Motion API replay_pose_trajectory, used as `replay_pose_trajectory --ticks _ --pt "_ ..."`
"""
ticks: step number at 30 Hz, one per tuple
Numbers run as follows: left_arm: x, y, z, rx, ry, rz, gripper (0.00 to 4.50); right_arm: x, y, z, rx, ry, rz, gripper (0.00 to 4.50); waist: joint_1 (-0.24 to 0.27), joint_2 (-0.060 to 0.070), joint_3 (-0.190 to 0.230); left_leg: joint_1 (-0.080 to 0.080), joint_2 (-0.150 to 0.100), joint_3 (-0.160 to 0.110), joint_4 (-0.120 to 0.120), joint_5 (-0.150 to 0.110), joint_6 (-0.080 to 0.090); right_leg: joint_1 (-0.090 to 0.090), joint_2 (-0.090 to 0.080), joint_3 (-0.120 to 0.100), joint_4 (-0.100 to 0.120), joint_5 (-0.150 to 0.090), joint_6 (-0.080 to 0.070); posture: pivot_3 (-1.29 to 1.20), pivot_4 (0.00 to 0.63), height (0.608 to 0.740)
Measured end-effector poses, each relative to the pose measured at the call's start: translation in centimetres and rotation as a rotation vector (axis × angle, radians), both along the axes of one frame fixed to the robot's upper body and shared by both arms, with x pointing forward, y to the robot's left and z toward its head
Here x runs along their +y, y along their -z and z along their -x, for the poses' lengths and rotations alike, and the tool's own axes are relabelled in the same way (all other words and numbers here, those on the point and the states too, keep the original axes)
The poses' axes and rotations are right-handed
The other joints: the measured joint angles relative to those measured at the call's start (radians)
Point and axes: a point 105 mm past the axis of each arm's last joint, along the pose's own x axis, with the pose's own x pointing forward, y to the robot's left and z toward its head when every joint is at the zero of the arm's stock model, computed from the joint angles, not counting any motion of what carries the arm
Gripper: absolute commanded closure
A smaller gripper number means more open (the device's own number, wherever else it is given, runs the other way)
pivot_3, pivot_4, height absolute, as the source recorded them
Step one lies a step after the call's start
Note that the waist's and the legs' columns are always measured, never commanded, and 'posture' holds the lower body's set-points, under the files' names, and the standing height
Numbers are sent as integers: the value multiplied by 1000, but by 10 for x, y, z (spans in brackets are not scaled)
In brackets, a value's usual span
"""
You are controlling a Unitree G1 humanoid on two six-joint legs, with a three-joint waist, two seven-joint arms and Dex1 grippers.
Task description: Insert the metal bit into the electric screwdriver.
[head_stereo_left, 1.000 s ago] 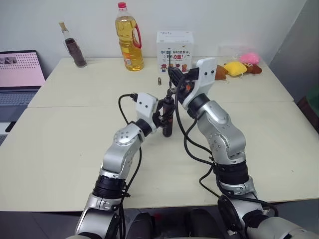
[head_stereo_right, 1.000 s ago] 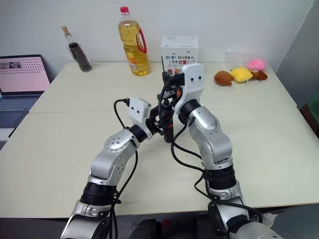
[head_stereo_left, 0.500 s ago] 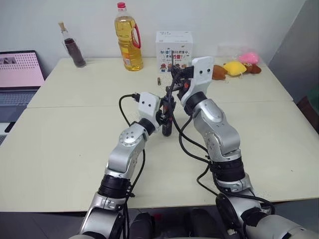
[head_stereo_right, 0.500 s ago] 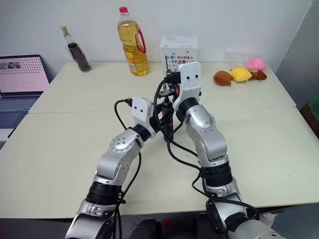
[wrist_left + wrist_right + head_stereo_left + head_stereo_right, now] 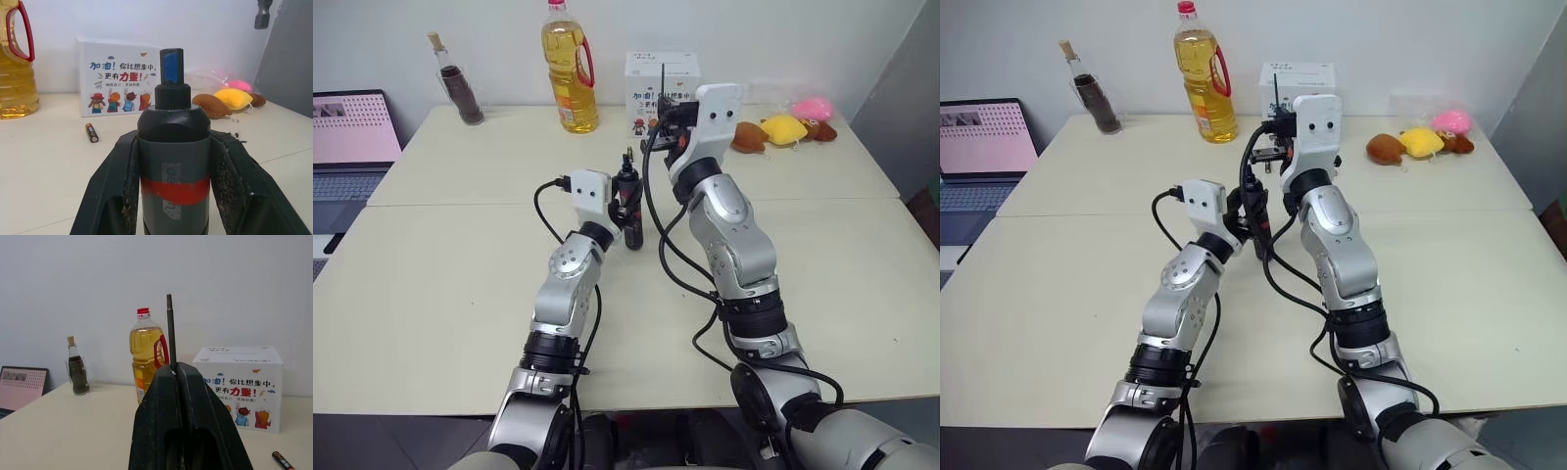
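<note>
The electric screwdriver (image 5: 173, 161) stands upright, dark grey with a red band, its blue tip at twelve o'clock. The metal bit (image 5: 170, 330), a thin straight grey rod, also points to twelve o'clock, apart from the screwdriver.

Office or lab, pale tables (image 5: 431, 284), laptop (image 5: 352, 137)

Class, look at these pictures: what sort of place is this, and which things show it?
Probably an office or lab test room: plain pale tables against a white wall, an open laptop, and unrelated props such as a cooking oil bottle and plush toys.
</note>
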Motion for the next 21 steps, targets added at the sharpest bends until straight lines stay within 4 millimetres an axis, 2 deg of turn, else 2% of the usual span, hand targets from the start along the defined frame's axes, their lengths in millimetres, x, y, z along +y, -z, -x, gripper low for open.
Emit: replay_pose_trajectory --ticks 9,21 --pt "-1 5 -1 -10 -19 -70 2828 -1 -2 0 -14 24 -11 4450 -3 0 0 2 -1 0 0 0 0 0 2 0 2 0 0 0 150 740" --pt "0 6 -1 -6 -36 -71 2828 3 14 -10 24 32 -3 4450 -3 0 0 3 -1 0 0 0 0 1 2 0 2 0 0 0 150 740"
